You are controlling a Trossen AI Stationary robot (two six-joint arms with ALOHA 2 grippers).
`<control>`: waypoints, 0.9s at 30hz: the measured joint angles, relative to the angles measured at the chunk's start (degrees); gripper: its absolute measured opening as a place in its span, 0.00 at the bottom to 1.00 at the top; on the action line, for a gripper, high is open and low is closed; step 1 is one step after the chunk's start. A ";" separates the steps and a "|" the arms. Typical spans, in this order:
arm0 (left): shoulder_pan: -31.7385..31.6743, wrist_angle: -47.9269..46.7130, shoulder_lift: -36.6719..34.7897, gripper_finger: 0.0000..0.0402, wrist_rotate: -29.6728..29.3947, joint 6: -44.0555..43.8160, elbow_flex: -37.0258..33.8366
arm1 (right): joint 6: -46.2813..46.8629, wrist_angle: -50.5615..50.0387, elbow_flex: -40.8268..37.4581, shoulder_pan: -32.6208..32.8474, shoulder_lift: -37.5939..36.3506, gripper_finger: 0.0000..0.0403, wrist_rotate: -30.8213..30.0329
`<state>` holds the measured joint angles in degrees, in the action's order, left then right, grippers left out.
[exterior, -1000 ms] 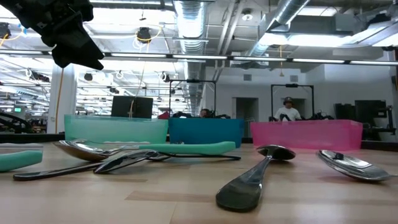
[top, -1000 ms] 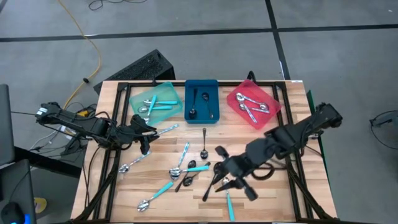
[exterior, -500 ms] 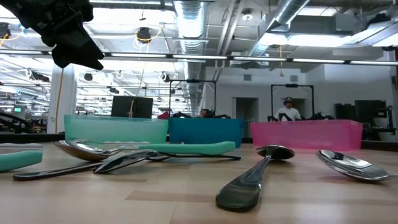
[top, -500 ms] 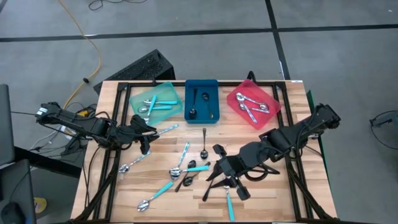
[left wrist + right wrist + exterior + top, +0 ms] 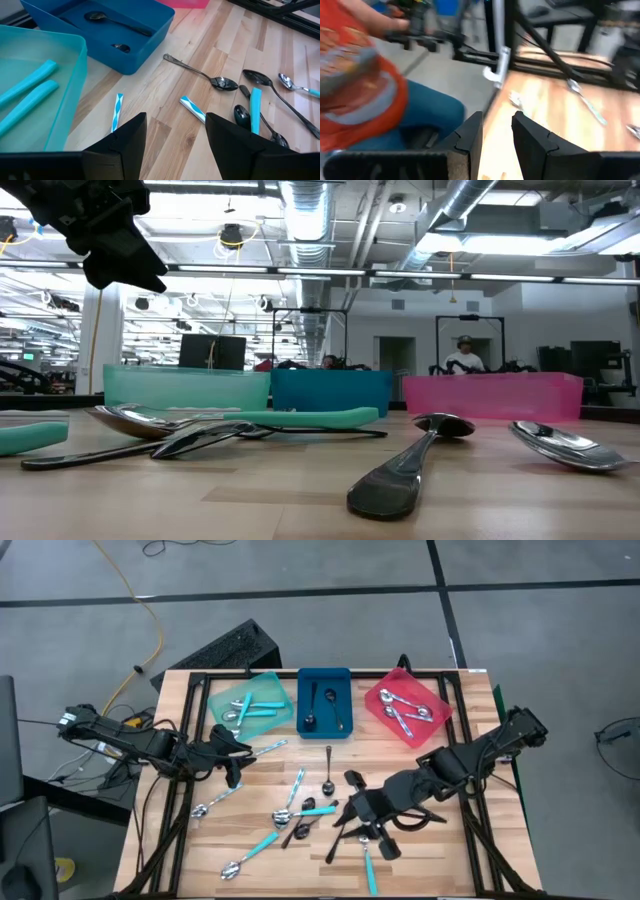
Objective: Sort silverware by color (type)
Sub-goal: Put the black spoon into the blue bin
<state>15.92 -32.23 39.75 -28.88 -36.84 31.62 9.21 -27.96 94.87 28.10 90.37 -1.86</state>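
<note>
Two dark, matte black arms, built of jointed segments. Left arm [image 5: 130, 740]: slender links, a small white marking near its outer end by the table's left edge, thin dark cables alongside. Right arm [image 5: 470, 755]: thicker rounded housings, dark cable looped beneath near the table's right edge. Left gripper [image 5: 175, 137]: two broad, black, angular plastic fingers [image 5: 125, 140] with bevelled faces. Right gripper [image 5: 497, 135]: same black wedge-shaped fingers [image 5: 530, 137], smooth-faced. No screws discernible.
</note>
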 joint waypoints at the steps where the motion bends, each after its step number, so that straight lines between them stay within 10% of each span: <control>1: 0.01 0.00 0.00 0.47 0.00 0.00 0.00 | 1.00 -1.58 0.00 0.00 0.00 0.32 -2.31; 11: 0.00 -0.25 0.00 0.47 1.56 0.06 0.02 | 23.82 -22.25 -0.02 -0.46 6.99 0.37 -12.93; 19: 0.01 -0.39 0.01 0.47 1.65 0.24 0.04 | 40.16 -35.67 -0.02 0.15 16.59 0.52 4.43; 27: 0.01 -0.37 0.01 0.47 1.39 1.59 0.04 | 33.93 -33.97 -0.02 0.12 25.14 0.58 5.78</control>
<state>15.93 -32.60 39.76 -27.49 -35.25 31.66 43.14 -61.93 94.85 28.22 115.50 3.92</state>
